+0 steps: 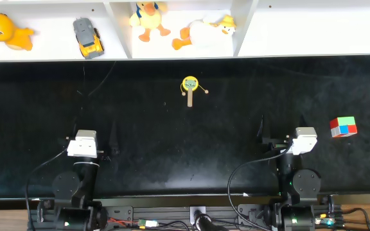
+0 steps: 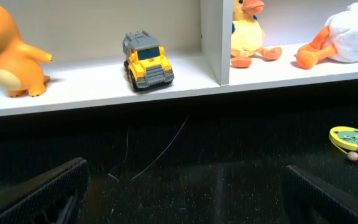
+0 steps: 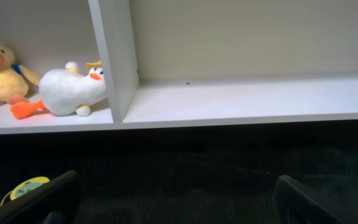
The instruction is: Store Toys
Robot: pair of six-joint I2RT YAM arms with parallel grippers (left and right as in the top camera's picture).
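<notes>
4 toys (image 1: 88, 37) shelved, yellow wooden-handled rattle (image 1: 190, 84) & red-green-blue cube (image 1: 343, 127) left on black table (image 1: 140, 128); left gripper (image 2: 184, 186), right gripper (image 3: 174, 194) both spread, empty.

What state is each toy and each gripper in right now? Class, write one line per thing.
orange toy figure: upright, in the left compartment
yellow truck: on its wheels, left compartment
yellow duck: sitting, in the middle compartment
white duck: lying on its side, middle compartment
rattle drum: flat on the table, not shelved
colour cube: on the table, not shelved
left gripper: open, empty
right gripper: open, empty
</notes>
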